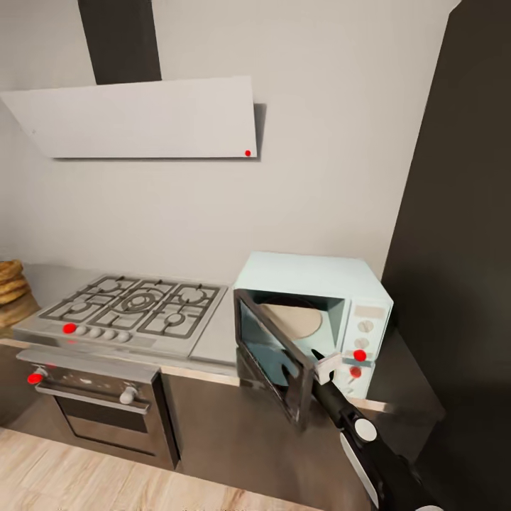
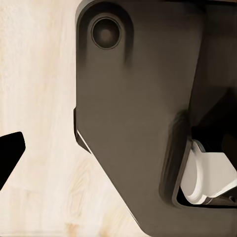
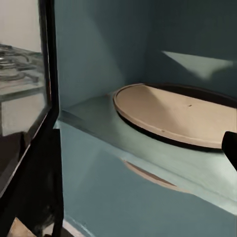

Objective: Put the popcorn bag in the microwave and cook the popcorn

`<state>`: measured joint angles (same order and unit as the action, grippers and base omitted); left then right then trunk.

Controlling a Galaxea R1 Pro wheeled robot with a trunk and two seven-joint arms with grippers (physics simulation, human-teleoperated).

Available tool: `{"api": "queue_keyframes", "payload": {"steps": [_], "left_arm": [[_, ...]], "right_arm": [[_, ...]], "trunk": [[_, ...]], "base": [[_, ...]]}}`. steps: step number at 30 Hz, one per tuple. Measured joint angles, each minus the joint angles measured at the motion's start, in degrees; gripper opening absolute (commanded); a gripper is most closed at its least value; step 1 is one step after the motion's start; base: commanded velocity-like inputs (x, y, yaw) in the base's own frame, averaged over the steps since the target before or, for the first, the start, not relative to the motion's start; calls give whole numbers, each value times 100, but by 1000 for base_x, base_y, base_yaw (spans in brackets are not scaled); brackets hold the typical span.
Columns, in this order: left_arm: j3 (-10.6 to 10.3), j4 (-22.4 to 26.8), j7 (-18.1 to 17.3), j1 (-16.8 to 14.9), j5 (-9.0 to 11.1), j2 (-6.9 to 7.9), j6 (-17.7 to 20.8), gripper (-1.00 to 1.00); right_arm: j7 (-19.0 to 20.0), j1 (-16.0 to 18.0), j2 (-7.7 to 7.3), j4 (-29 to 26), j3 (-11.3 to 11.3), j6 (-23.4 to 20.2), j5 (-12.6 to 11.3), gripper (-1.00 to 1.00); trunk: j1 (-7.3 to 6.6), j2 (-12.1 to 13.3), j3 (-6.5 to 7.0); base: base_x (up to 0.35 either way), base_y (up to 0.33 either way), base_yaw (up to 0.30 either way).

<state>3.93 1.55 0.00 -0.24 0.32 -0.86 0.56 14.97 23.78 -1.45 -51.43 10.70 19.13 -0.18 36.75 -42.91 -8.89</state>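
Note:
The pale blue microwave [image 1: 333,291] stands on the grey countertop [image 1: 216,333] right of the hob. Its dark glass door [image 1: 273,355] [image 3: 29,123] is swung open toward me. Inside lies a bare tan turntable [image 1: 294,319] [image 3: 173,116]. My right gripper [image 1: 318,357] sits at the opening, astride the door's free edge, open with nothing held; one black fingertip [image 3: 230,148] shows at the frame's edge. A stack of tan, bread-like rings is cut off at the far left of the counter. Over the floor, my left gripper's black fingertip [image 2: 10,150] holds nothing.
A steel gas hob [image 1: 131,305] lies left of the microwave, above a built-in oven [image 1: 92,404]. The white hood [image 1: 142,117] hangs above. A tall dark cabinet [image 1: 461,213] closes off the right side. The pale wood floor [image 2: 39,98] lies beside my dark body [image 2: 133,123].

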Motion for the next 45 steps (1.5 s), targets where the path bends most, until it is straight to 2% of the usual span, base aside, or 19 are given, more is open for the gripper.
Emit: {"api": "queue_keyframes", "payload": {"steps": [6, 14, 16, 25, 31, 34, 45], "left_arm": [[0, 0, 0, 0, 0, 0, 0, 100], [-1, 0, 0, 0, 0, -17, 0, 100], [0, 0, 0, 0, 0, -17, 0, 100], [0, 0, 0, 0, 0, -16, 0, 100], [2, 2, 0, 1, 0, -15, 1, 100], [3, 4, -1, 2, 0, -12, 1, 100], [3, 3, 0, 2, 0, -17, 1, 100]], "right_arm": [[0, 0, 0, -8, 0, 27, -70, 100], [-17, 0, 1, -9, -8, 31, -495, 100], [-21, 0, 1, -9, -13, 32, -529, 100], [-43, -1, 1, -9, -14, 26, -549, 100], [-66, -1, -2, -11, -19, 20, -550, 100], [-79, -2, -57, -15, -27, 12, -563, 100], [-76, -3, -28, -9, -38, 0, -567, 100]], "trunk": [[0, 0, 0], [3, 1, 0], [3, 1, 0], [2, 1, 0], [0, -1, -1], [-1, -2, -2], [0, -2, -2]], "base": [[-2, 0, 246], [-163, 0, 246], [-303, 40, 248], [-271, 161, 249], [-78, 89, 233], [-4, 5, 65], [0, -20, 4]]}}
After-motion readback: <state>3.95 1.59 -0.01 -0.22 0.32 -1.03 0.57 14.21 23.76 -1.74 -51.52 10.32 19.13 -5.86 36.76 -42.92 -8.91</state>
